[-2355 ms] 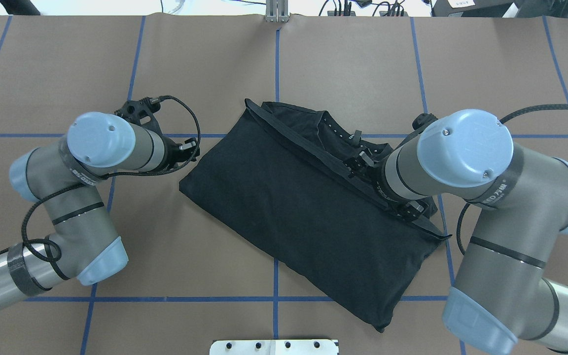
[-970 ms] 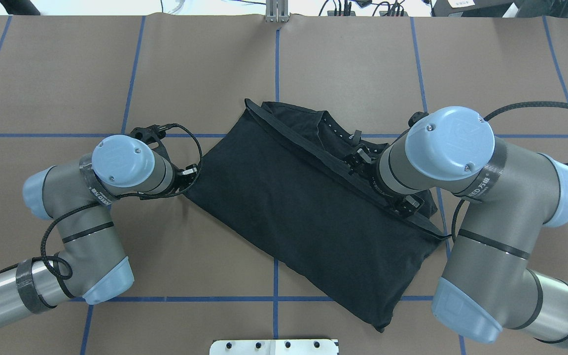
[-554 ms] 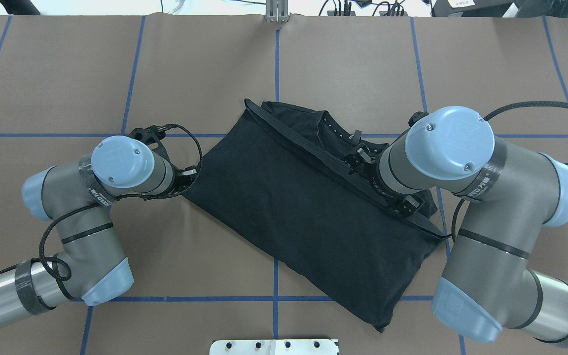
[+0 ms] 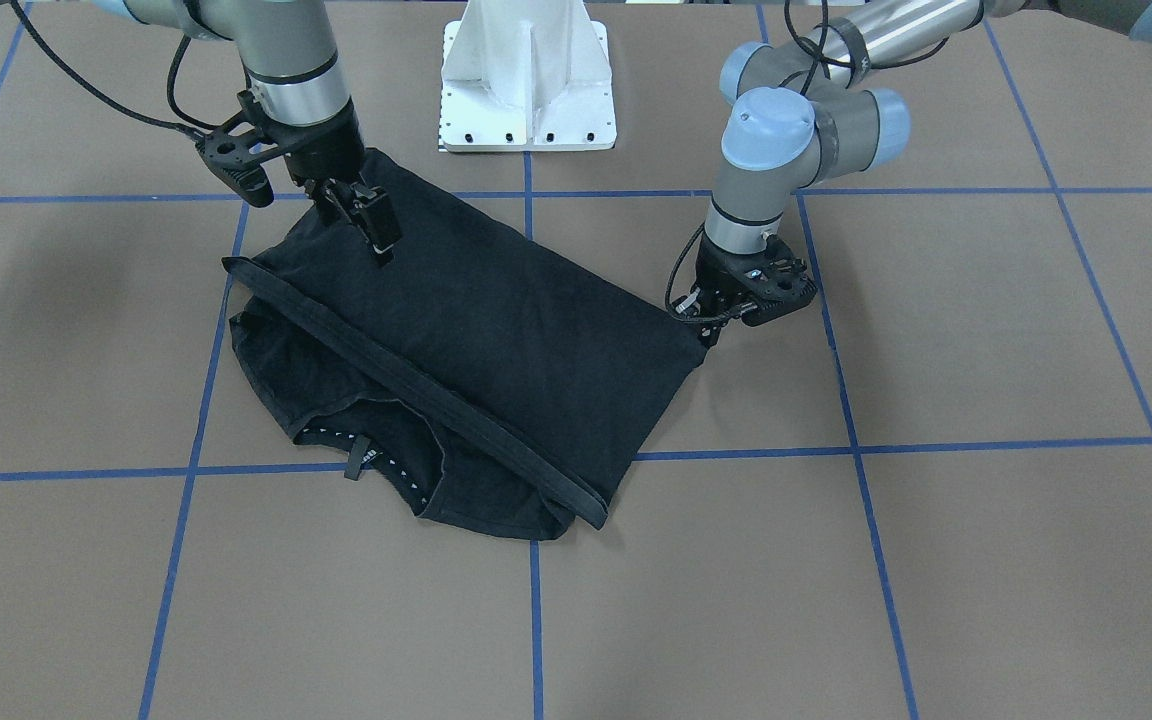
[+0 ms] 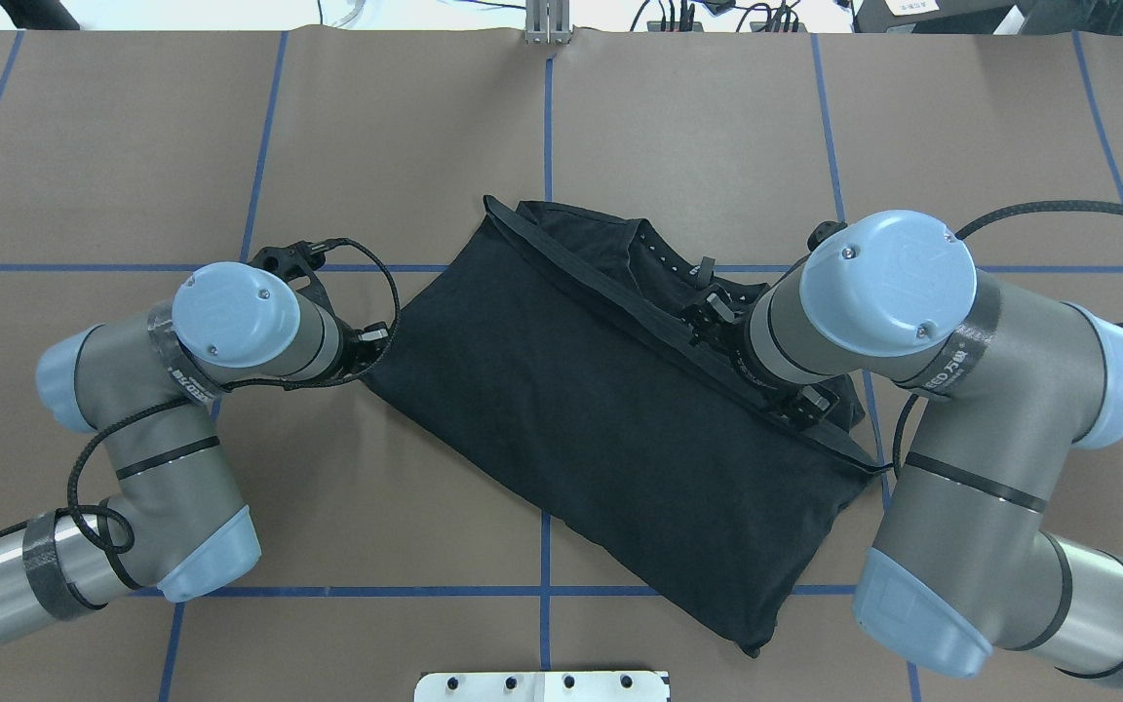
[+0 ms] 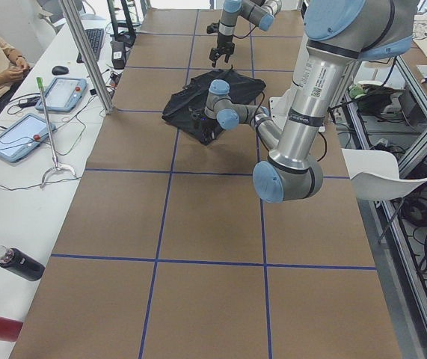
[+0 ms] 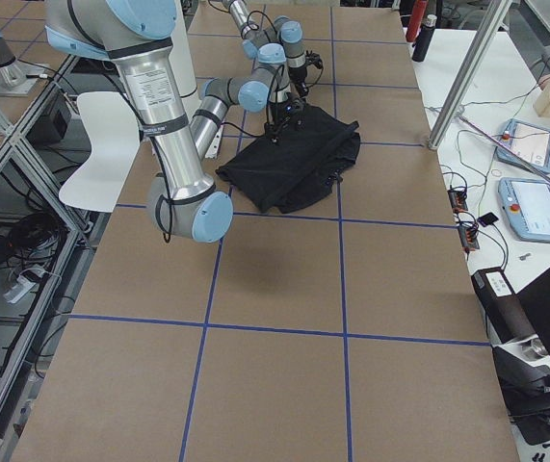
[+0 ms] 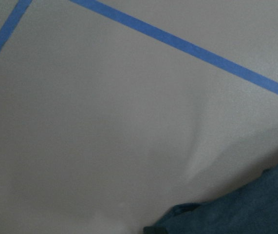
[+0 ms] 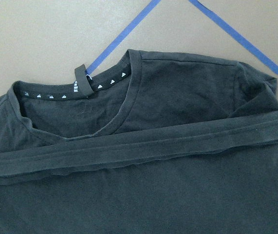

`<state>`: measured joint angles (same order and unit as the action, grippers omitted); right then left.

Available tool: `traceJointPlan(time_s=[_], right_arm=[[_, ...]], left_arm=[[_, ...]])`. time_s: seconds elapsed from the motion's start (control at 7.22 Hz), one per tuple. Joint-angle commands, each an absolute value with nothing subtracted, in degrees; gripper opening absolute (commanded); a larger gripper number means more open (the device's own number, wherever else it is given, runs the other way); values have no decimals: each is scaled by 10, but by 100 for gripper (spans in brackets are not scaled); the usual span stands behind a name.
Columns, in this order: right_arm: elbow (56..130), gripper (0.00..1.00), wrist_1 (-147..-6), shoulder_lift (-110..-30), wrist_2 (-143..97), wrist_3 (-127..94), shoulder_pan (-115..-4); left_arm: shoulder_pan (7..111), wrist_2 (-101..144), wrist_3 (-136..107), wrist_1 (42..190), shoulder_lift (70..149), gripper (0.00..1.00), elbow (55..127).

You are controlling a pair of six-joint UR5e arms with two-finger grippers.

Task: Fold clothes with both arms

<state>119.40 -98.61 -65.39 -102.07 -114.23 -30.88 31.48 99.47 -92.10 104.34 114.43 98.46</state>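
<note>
Right gripper [image 4: 368,232] over T-shirt [image 4: 496,330], collar label [image 9: 82,80] unreadable

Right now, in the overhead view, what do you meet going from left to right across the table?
Left arm → left tool → black T-shirt → right arm.

The left arm [image 5: 162,458] reaches in bent sharply at the elbow, with its wrist turned downward. The left hand [image 4: 708,325] is held very low, and its fingers are closed. The right arm [image 5: 990,419] folds in from the opposite side with its wrist vertical. The right hand [image 4: 361,222] points straight down with its two fingers parted.
</note>
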Motion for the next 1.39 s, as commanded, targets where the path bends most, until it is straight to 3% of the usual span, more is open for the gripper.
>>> traceJointPlan(time_s=[0.0,0.28,0.42,0.69,0.83,1.11,1.25], right_arm=[[1194,100,-986,-654,-1020,-1143,-309],[1193,100,-986,-654,-1020,-1138,-317],[1183,100,-982,-654,-1020,-1137,-321],[1182,100,-927,-657,-1023,-1145,-335],[1180,100,-925,-657,-1023,-1145,-334],[1174,100,-921,-655,-1020,-1143,-331],[1166,100,-920,-654,-1020,-1142,-328]], left_arm=[[364,993,-836,1044,1149,0,986],[439,993,-754,1068,1184,0,930],[453,992,-744,1127,1227,0,847],[495,995,-743,1314,1363,0,601],[496,991,-742,1342,1418,0,526],[497,962,-735,1373,1484,0,439],[497,962,-730,1385,1485,0,434]])
